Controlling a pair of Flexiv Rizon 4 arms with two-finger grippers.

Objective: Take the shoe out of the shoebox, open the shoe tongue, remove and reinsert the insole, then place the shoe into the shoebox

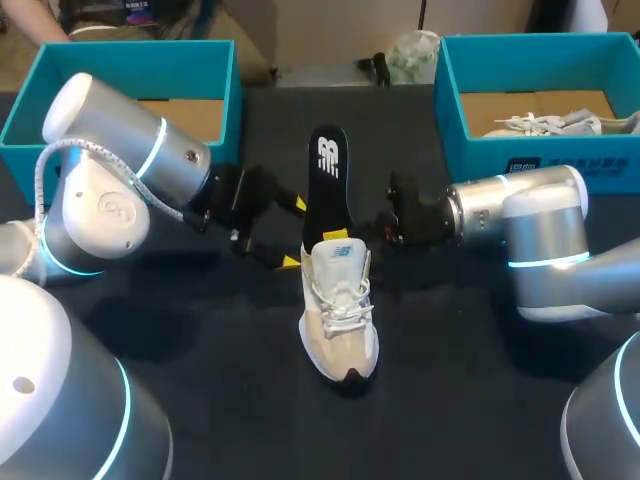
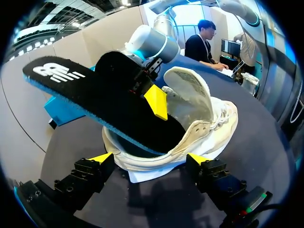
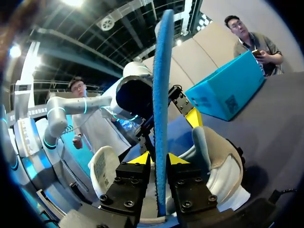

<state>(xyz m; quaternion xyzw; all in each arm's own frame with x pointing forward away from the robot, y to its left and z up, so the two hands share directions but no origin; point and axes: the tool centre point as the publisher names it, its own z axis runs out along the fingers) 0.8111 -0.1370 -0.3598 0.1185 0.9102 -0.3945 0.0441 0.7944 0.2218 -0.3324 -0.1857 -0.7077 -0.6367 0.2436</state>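
Note:
A beige-and-white shoe lies mid-table, its toe toward the front edge. The black insole with a blue underside rises out of its opening and leans toward the back. My right gripper comes in from the right and is shut on the insole's lower part. In the right wrist view the insole's blue edge stands upright between its gripper's yellow tips, with the shoe just under them. My left gripper is open, its fingers wide apart to the left of the shoe's heel, below the insole.
An open teal shoebox stands at the back left. A second teal box at the back right holds another pale shoe. A crumpled bag lies at the back edge between them. Dark tabletop lies in front of the shoe.

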